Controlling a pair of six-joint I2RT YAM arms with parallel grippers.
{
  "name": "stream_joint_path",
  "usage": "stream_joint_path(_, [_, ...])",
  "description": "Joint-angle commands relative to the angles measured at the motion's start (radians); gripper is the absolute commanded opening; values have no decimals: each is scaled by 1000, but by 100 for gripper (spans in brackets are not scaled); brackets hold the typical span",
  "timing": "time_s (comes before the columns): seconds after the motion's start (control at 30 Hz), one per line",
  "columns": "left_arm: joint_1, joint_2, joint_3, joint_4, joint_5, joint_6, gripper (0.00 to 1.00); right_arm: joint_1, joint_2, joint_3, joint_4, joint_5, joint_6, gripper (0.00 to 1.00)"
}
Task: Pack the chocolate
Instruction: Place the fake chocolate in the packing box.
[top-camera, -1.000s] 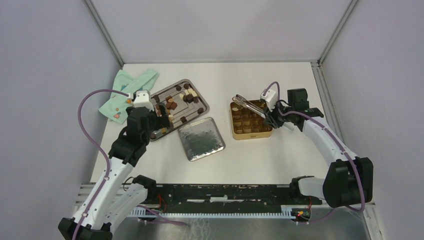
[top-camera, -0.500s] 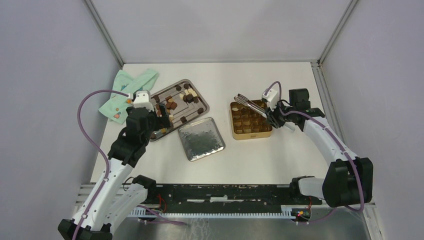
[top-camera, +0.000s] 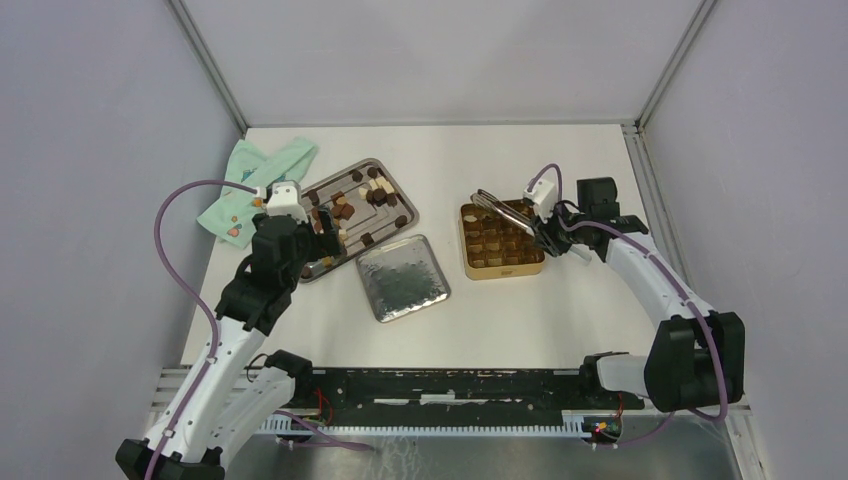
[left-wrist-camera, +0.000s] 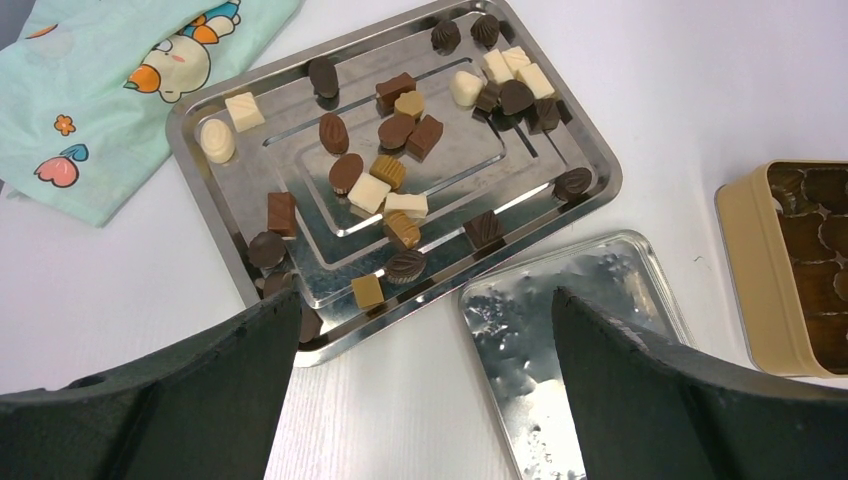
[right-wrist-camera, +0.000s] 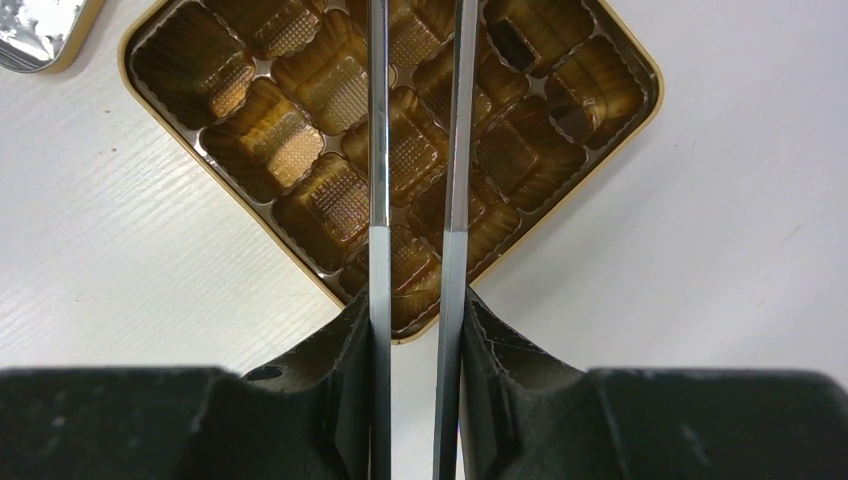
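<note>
Steel tongs, clamped in the right tool, hung over the gold tin; the left tool gaped left of it.

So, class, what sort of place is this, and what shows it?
Probably a robot lab test cell: plain grey walls enclose a white table, a left arm and right arm are bolted at its near edge, and chocolates sit on a steel tray.

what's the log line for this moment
left gripper open by tray | right gripper shut on tongs over gold tin | chocolates on tray
</note>
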Motion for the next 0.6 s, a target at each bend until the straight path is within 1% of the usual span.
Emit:
stream_joint_path(0.0, [6,-17,7,35,13,52,100,-2,28,6,13,21,-25,9])
stream_joint_path(0.13, [5,-20,7,35,15,51,100,-4,28,0,-8,22,-49,9])
stream_joint_path(0.27, [5,-22,6,35,16,51,100,-3,-5,-27,-17,15,-74,9])
stream_joint_path(0.43, [5,-21,6,37,21,52,100,-3,-20,-54,-52,-23,-115,10])
stream_joint_path(0.57, [5,-20,5,37,21,51,100,-2,-22,-66,-51,-24,-116,10])
